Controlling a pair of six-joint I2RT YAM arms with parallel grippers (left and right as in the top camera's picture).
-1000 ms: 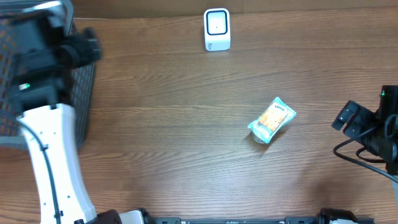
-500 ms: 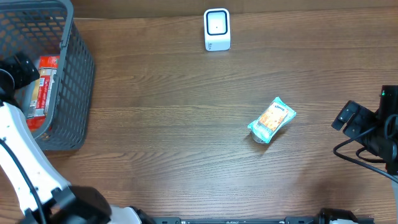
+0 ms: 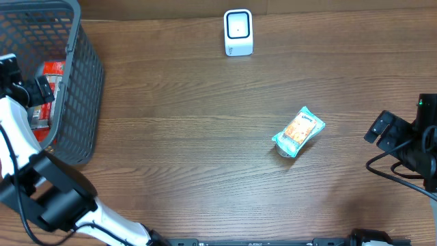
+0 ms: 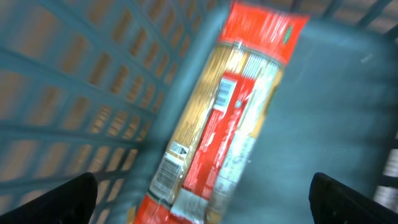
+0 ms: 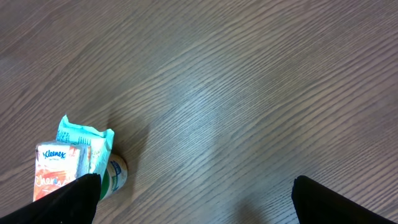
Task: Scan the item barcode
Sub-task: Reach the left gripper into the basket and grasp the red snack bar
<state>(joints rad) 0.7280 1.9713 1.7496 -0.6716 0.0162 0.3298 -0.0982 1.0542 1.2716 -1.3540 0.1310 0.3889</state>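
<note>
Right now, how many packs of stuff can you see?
2. A tissue pack lies on the table, right of middle. A red pasta pack lies inside the grey basket at left. More may hide there.

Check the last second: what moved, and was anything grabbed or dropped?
The left arm swung left, uncovering the basket. Its fingers are open and empty, and now hang over the red pasta pack lying inside the basket. Nothing was grabbed or released. The tissue pack, scanner and right arm are unchanged.

Blurred red packet (image 4: pixel 227 118), lower end cropped
</note>
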